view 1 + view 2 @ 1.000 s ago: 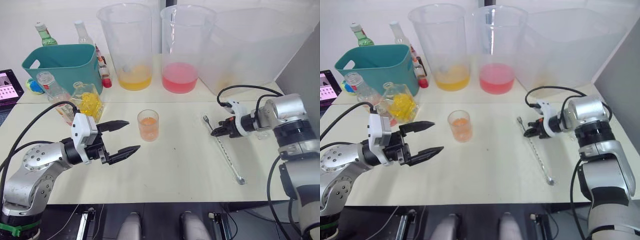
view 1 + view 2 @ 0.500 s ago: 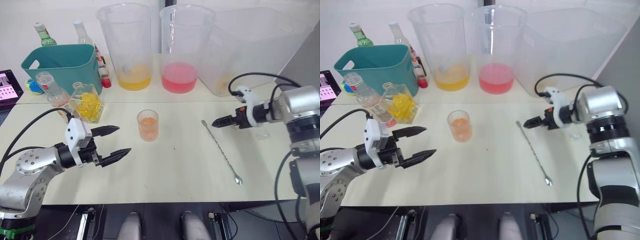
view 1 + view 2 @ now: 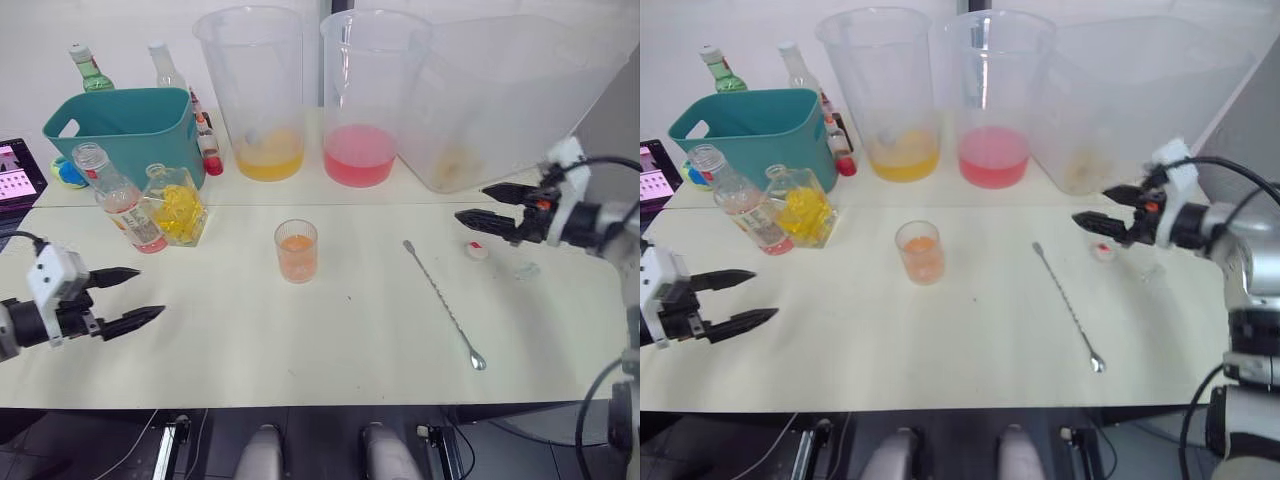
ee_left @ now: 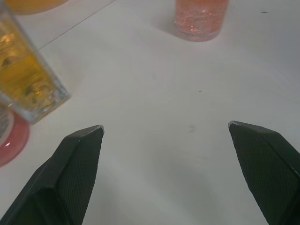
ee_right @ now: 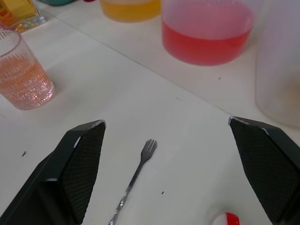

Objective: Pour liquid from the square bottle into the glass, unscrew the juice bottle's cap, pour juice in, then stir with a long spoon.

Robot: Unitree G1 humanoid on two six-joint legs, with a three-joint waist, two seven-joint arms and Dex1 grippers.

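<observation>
Both arms have pulled back toward the sides since a second ago. The left gripper (image 3: 125, 297) was close to the glass (image 3: 296, 250) and now hangs near the left edge of the table (image 3: 330, 340), open wide and holding nothing. The right gripper (image 3: 480, 207) was right at the long spoon (image 3: 444, 303) and is now out by the right edge, open wide and empty too.

The glass stands in the middle of the table with orange-pink drink in it. The spoon lies flat on the table to the right of the glass, with its forked end pointing toward the back and its small bowl toward the front. The cap (image 3: 477, 250) lies on the table just under the right gripper. The square bottle (image 3: 177, 204) and the juice bottle (image 3: 116, 197) stand close together at the left, by the teal bin (image 3: 125, 130). The juice bottle has no cap on.

The spoon is thin and flat, so I think the fingers could slip off it or push it away. If the spoon goes in too fast, the small glass may tip and spill. A swinging arm could also knock over the open juice bottle.
</observation>
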